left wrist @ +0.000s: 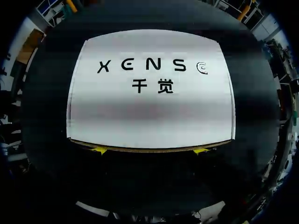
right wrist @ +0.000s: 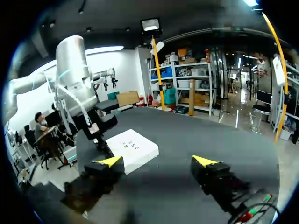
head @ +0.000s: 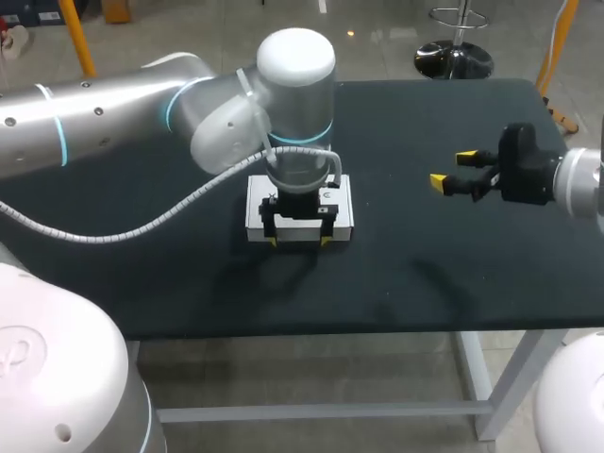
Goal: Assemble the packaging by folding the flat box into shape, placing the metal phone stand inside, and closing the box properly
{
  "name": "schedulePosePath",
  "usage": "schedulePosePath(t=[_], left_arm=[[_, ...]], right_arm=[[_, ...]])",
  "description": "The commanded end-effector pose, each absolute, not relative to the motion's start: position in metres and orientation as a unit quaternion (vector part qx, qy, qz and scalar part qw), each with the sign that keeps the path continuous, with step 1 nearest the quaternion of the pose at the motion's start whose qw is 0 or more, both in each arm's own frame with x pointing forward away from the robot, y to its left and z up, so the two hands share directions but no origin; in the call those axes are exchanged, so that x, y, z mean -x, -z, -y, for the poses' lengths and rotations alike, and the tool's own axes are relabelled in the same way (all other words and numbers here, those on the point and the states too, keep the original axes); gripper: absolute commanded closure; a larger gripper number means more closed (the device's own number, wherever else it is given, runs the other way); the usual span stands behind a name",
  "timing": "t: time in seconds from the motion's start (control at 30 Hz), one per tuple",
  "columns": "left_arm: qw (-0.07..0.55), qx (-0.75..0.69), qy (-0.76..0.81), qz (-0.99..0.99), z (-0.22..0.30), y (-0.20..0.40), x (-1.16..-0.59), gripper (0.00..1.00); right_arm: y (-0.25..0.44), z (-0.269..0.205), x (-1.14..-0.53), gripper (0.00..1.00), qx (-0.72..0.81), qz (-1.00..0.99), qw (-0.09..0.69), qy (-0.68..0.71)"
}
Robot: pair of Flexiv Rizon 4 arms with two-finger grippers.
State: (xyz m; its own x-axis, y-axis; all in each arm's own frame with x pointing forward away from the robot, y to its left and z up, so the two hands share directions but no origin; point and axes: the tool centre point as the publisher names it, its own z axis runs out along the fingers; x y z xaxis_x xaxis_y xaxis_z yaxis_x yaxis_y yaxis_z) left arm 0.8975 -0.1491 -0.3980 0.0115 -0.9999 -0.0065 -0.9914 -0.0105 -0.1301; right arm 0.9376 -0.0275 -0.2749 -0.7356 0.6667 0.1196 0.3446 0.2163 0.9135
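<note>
**Left tool [head: 299, 242] spread at the near edge of the white, flat rectangular cardboard box [head: 255, 215]**

The box lies on the dark matte table [head: 425, 269], a little to the left of its middle. Its top face is turned up and carries dark print. In the head view a low front wall shows under that face, on the side nearest the robot.

The silver left arm [head: 94, 113] comes in from the left and stands over the box, wrist pointing straight down. A grey ribbed cable [head: 142, 225] hangs in a loop from it above the table. The left tool's 2 fingers are wide apart. Both yellow fingertips [left wrist: 99, 150] sit at the box's near edge, 1 toward each front corner. They lie on the same side of the box, so nothing is clamped between them. In the left wrist view the box [left wrist: 149, 107] fills most of what lies ahead of the left tool [left wrist: 150, 150], and only the very ends of the tips peek out from under the near edge.

The right tool [head: 453, 169] hangs over the right part of the table, well apart from the box, pointing toward the middle. Its 2 fingers are apart, with nothing between them. In the right wrist view the box [right wrist: 135, 148] lies ahead of the right tool [right wrist: 157, 161], off toward 1 finger, with the left arm [right wrist: 70, 65] upright above it.
</note>
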Motion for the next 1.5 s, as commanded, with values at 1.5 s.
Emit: schedulePosePath(t=[1.5], left_arm=[[0.017, 0.704, 0.031, -0.71, 0.132, 0.392, -1.059, 0.0]], right_arm=[[0.275, 0.028, -0.937, 0.0, -0.329, -0.764, 0.151, -0.534]])
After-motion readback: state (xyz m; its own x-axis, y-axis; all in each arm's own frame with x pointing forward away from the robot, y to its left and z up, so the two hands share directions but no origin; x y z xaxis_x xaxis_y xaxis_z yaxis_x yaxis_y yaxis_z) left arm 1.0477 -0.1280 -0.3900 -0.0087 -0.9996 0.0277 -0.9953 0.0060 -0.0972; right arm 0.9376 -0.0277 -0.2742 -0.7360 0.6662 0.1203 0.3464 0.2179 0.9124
